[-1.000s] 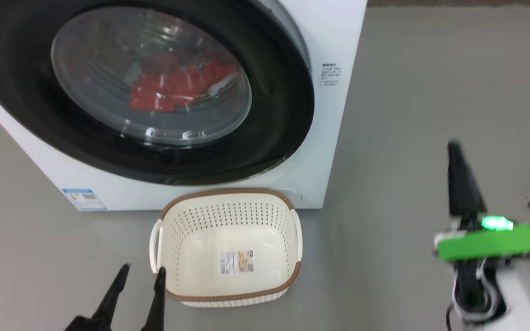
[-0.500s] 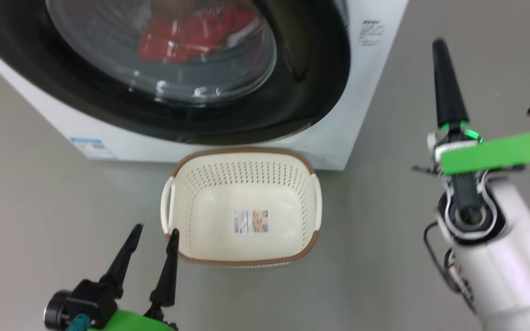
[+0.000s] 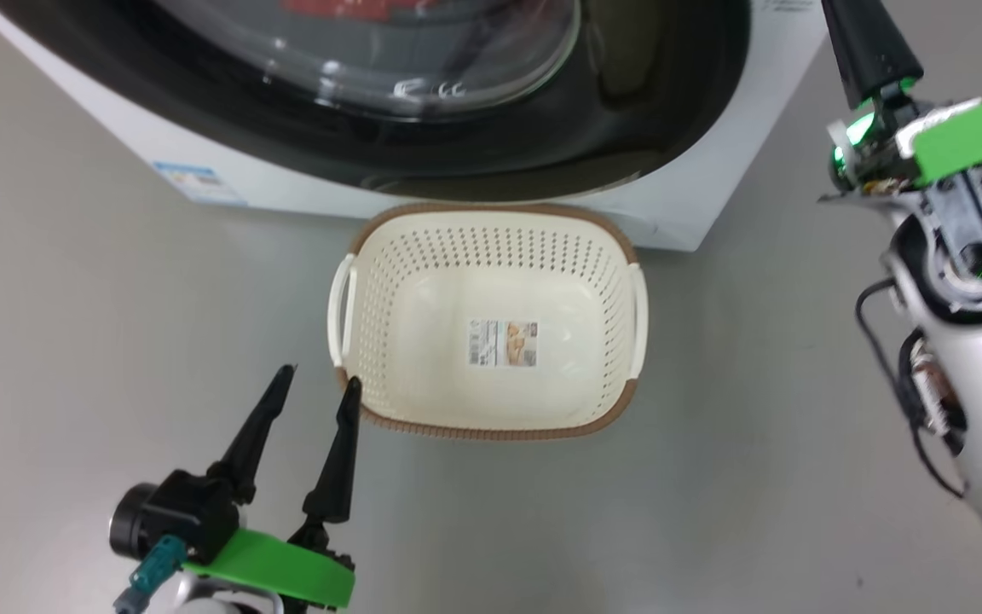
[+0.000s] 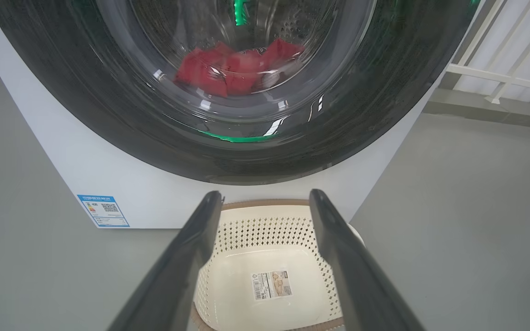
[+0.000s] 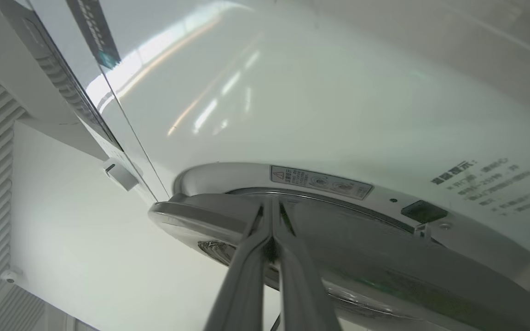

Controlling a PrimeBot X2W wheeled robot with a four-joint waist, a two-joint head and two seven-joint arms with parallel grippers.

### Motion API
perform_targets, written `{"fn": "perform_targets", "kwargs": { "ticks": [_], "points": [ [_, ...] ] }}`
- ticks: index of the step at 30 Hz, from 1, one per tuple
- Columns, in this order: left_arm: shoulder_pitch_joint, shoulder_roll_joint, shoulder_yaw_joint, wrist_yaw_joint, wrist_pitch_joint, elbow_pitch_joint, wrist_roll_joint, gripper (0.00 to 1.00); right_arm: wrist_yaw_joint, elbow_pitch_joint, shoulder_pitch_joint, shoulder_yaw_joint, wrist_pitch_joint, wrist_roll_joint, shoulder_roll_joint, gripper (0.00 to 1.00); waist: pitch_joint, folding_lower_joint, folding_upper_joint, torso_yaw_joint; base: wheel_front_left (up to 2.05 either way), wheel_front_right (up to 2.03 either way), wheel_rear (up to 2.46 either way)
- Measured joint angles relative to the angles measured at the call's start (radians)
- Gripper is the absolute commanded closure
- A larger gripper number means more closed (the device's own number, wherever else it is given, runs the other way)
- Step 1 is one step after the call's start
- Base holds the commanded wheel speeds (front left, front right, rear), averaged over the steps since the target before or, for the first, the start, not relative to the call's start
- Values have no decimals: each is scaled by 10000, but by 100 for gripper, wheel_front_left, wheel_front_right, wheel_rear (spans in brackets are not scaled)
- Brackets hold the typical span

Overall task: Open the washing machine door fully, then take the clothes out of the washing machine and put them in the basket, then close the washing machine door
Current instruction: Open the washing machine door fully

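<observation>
Right claw (image 5: 270, 207) had moved since a second earlier to the edge of the washing machine door (image 4: 108, 115), left claw (image 3: 320, 375) stood released and empty just beside the basket (image 3: 389, 281) on the floor (image 3: 116, 324), red clothes (image 4: 228, 69) lay behind the door glass, right claw clenched, holding nothing.

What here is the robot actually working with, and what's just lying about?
Part of the job: washing machine, its black-rimmed door, red clothes behind the glass, cream basket.

Just there: blue sticker on the machine, label on the basket floor, white railing beyond.
</observation>
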Motion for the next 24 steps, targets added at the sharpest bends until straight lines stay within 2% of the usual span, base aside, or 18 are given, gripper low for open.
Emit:
{"fn": "perform_targets", "kwargs": {
  "ticks": [10,15,24],
  "points": [
    [-376,-21,-209,0,0,144,-134,0,0,1269,-883,-556,2782,1074,-221,100,583,0,0,426,0,0,0],
    [-387,-36,-240,0,0,188,-203,0,0,1866,-1285,-688,3651,1126,-345,100,696,0,-1,522,0,0,0],
    [-600,-121,-265,0,0,219,-217,0,-2,2196,-1611,-853,4617,1030,-209,100,801,0,0,536,0,0,0]
  ]
}}
